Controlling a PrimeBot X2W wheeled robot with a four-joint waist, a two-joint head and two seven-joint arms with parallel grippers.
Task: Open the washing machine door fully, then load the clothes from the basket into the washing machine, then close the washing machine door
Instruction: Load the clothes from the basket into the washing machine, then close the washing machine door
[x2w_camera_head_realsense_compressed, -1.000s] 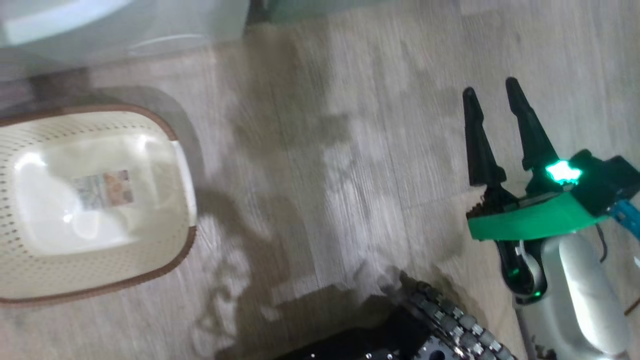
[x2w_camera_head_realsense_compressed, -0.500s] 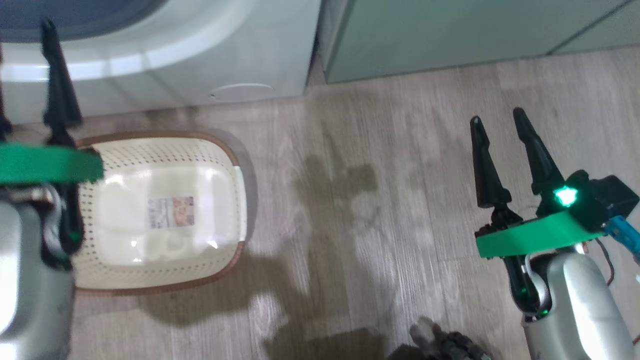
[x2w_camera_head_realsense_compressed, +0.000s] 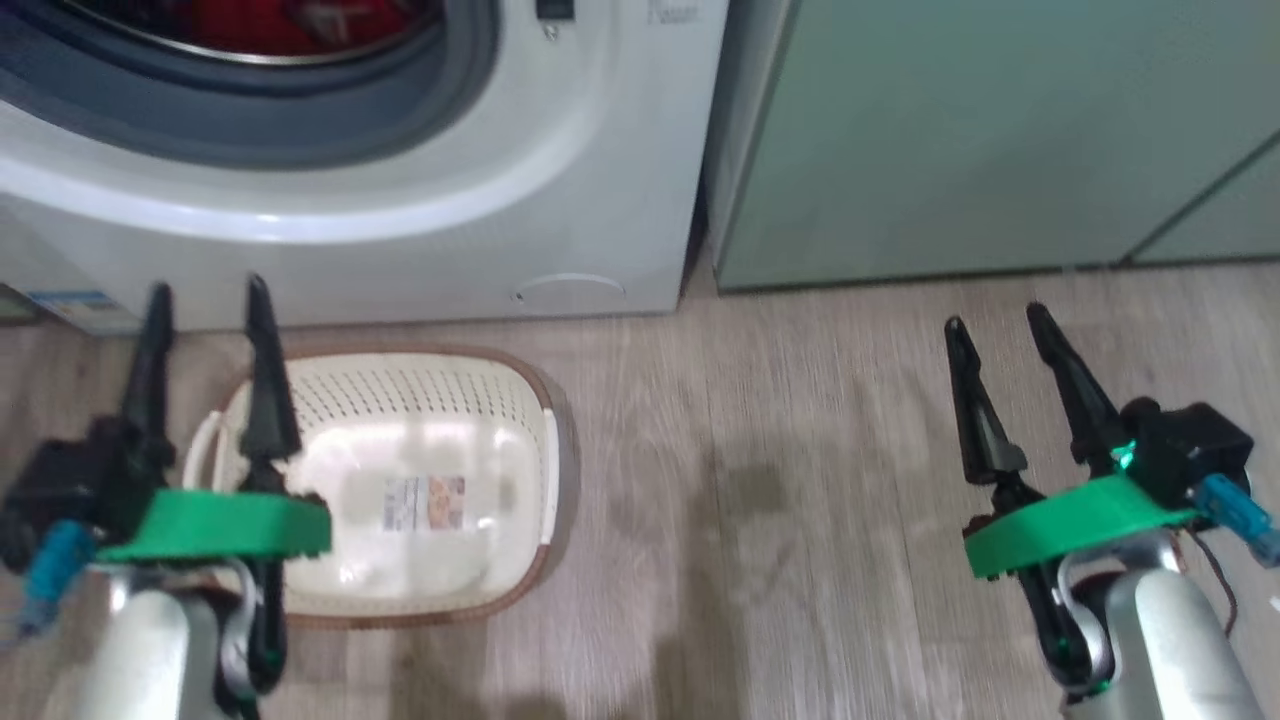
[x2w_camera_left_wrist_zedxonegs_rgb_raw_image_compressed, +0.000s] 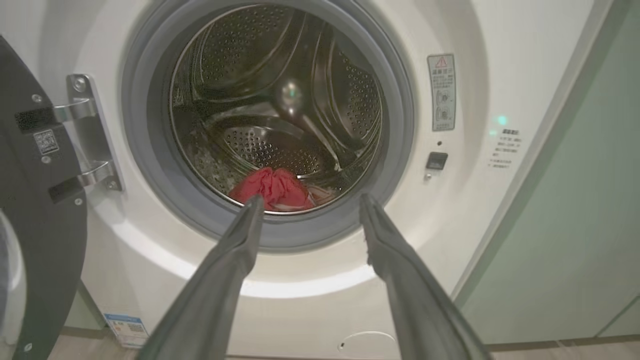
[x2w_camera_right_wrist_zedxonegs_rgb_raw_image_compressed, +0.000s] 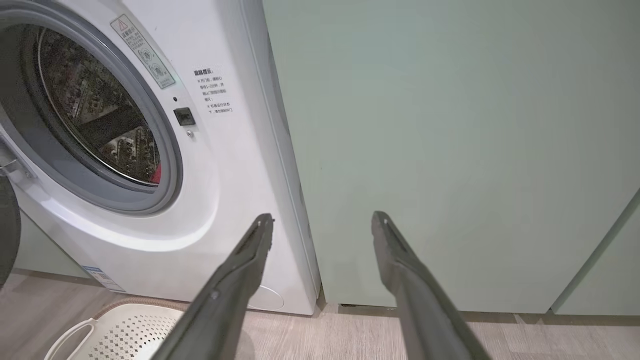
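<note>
- Planks of pale wood-look floor (x2w_camera_head_realsense_compressed: 760, 480) run under a white washing machine (x2w_camera_head_realsense_compressed: 560, 150), which stands at the floor's far edge with pale green cabinets (x2w_camera_head_realsense_compressed: 950, 130) just beside it on the right.
- The washing machine door (x2w_camera_left_wrist_zedxonegs_rgb_raw_image_compressed: 30, 200) is swung open to the left of the left wrist view. Its black rim hangs on a metal hinge (x2w_camera_left_wrist_zedxonegs_rgb_raw_image_compressed: 85, 135).
- A grey gasket (x2w_camera_left_wrist_zedxonegs_rgb_raw_image_compressed: 145, 150) rings the open mouth, with the steel drum (x2w_camera_left_wrist_zedxonegs_rgb_raw_image_compressed: 280, 85) behind it.
- The clothes (x2w_camera_left_wrist_zedxonegs_rgb_raw_image_compressed: 275, 187), a bright red heap, lie at the bottom of the drum, just behind the gasket's lower lip.
- The basket (x2w_camera_head_realsense_compressed: 400, 385) sits on the floor close in front of the machine, below the opening. Its cream floor shows a printed label (x2w_camera_head_realsense_compressed: 425, 502) at the middle.
- A round filter cap (x2w_camera_head_realsense_compressed: 570, 288) marks the machine's lower right corner and a blue sticker (x2w_camera_head_realsense_compressed: 75, 300) its lower left.
- The left claw (x2w_camera_head_realsense_compressed: 209, 290) is wide and holds nothing. In the head view it overlaps the basket's left end, and in its own wrist view its fingers point at the lower part of the drum mouth, apart from the machine.
- The right claw (x2w_camera_head_realsense_compressed: 994, 318) is also wide and holds nothing. It hangs above the floor, well to the right of the basket, facing the seam between machine and cabinets.
</note>
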